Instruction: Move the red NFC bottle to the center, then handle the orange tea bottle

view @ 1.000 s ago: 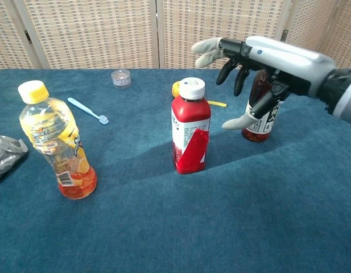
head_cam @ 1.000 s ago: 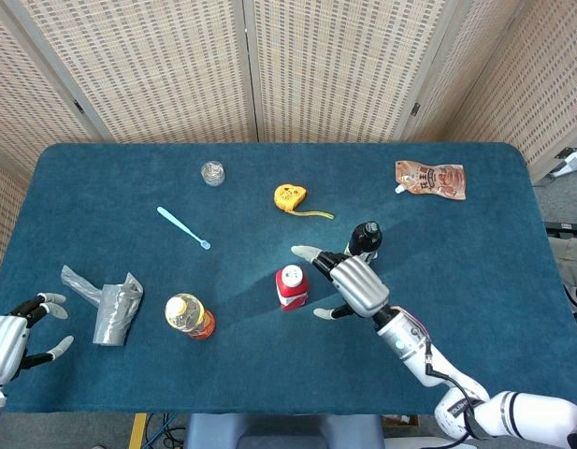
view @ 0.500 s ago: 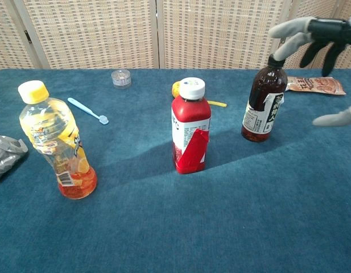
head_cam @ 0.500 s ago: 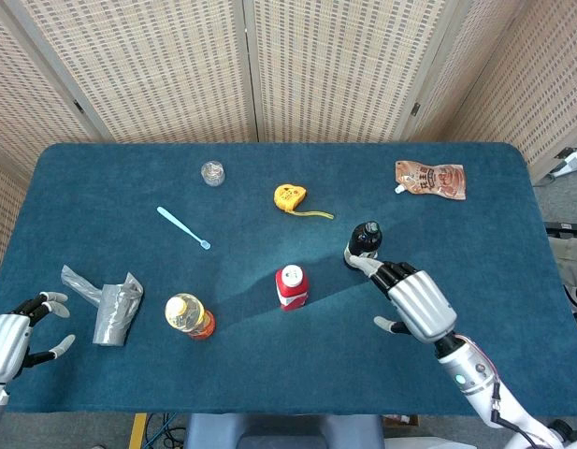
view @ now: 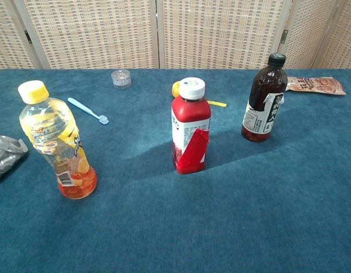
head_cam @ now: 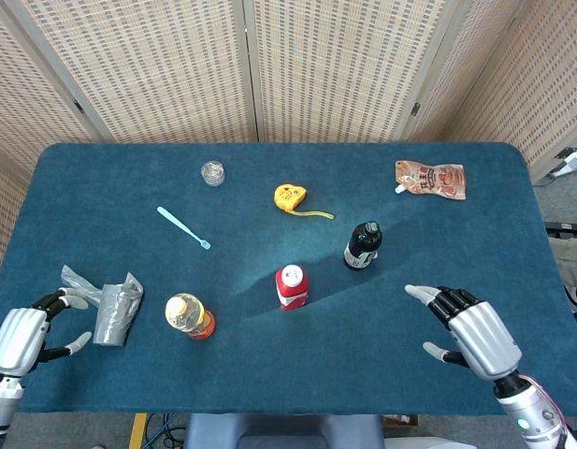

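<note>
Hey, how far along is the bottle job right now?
Done, it seems: the red NFC bottle stands upright near the table's middle, touched by nothing. In hand: nothing; the right hand and left hand are both empty with fingers apart. Left: the orange tea bottle, standing untouched nearer the left hand.

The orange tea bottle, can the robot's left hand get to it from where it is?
Probably yes. The left hand is open and holds nothing. Only the crumpled grey bag lies between it and the orange tea bottle, so it would likely need to go over it.
</note>
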You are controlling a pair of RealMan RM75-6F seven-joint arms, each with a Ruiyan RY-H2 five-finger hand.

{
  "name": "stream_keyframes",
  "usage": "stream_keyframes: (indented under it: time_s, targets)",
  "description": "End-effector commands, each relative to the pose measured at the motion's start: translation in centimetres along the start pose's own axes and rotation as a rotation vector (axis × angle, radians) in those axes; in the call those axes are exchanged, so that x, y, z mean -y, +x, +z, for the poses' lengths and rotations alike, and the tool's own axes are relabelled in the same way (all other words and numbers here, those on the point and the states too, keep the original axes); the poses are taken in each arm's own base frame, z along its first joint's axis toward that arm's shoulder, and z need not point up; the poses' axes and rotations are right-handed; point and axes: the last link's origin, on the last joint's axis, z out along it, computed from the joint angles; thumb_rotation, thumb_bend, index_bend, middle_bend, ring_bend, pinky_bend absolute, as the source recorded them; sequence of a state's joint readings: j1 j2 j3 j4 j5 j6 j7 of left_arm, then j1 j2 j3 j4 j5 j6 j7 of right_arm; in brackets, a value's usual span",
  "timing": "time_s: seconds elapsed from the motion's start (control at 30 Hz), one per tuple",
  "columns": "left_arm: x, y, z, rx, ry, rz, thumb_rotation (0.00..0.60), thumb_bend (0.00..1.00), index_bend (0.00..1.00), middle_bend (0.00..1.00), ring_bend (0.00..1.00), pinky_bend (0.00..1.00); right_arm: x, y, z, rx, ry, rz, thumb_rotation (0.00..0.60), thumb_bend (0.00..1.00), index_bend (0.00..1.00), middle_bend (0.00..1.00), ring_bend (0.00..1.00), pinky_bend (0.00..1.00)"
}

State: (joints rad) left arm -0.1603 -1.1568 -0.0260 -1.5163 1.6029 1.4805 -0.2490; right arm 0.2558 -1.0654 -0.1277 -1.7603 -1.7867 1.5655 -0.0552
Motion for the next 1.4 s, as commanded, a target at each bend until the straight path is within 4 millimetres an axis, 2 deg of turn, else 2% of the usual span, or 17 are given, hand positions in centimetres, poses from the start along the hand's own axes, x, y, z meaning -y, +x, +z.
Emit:
stream_keyframes:
  time_s: [0.03,0.17,0.27,0.47,0.57,0.63,0.93,1.4]
  targets:
    - [-0.6,-0.4,0.4,0.005,-0.011,-0.028,0.600,0.17,0.37,0.34,0.40,0.66,-0.6,0.3,-1.5,-0.015,-0.011,0.017,0.600,0.05,0.22,0.29,0.28,0.42]
    - [-1.4,-0.9,0.9,0.037,-0.033,-0.077,0.600,0.17,0.28,0.34,0.39,0.60,-1.3,0.5,-2.5,-0.040,-0.020,0.042,0.600,0.05,0.22,0.29,0.28,0.41]
    - [-1.9,-1.1,1.3,0.087,-0.052,-0.136,0.600,0.17,0.22,0.32,0.32,0.51,-1.7,0.7,-3.1,-0.059,-0.023,0.059,0.600,0.05,0.22,0.30,0.28,0.42]
    - [-2.5,-1.5,1.8,0.223,-0.067,-0.228,0.600,0.14,0.03,0.09,0.10,0.29,-2.4,1.0,-3.6,-0.071,-0.019,0.088,0.600,0.05,0.22,0.30,0.28,0.42]
    - [-2.8,-1.8,2.2,0.252,-0.071,-0.284,0.600,0.10,0.00,0.01,0.03,0.20,-2.7,1.1,-3.9,-0.074,-0.016,0.098,0.600,0.05,0.22,0.30,0.28,0.42]
    - [-3.1,-1.9,2.6,0.261,-0.077,-0.326,0.600,0.09,0.00,0.00,0.01,0.18,-2.8,1.2,-4.0,-0.078,-0.015,0.102,0.600,0.05,0.22,0.30,0.28,0.42]
    - [-4.4,-2.8,4.6,0.339,-0.115,-0.525,0.600,0.08,0.00,0.00,0.00,0.16,-3.2,1.6,-4.3,-0.088,-0.007,0.135,0.600,0.05,0.23,0.31,0.28,0.42]
    - [-6.9,-5.4,6.8,0.369,-0.145,-0.552,0.600,0.08,0.00,0.00,0.00,0.15,-3.5,1.9,-4.6,-0.094,-0.009,0.146,0.600,0.05,0.23,0.31,0.28,0.42]
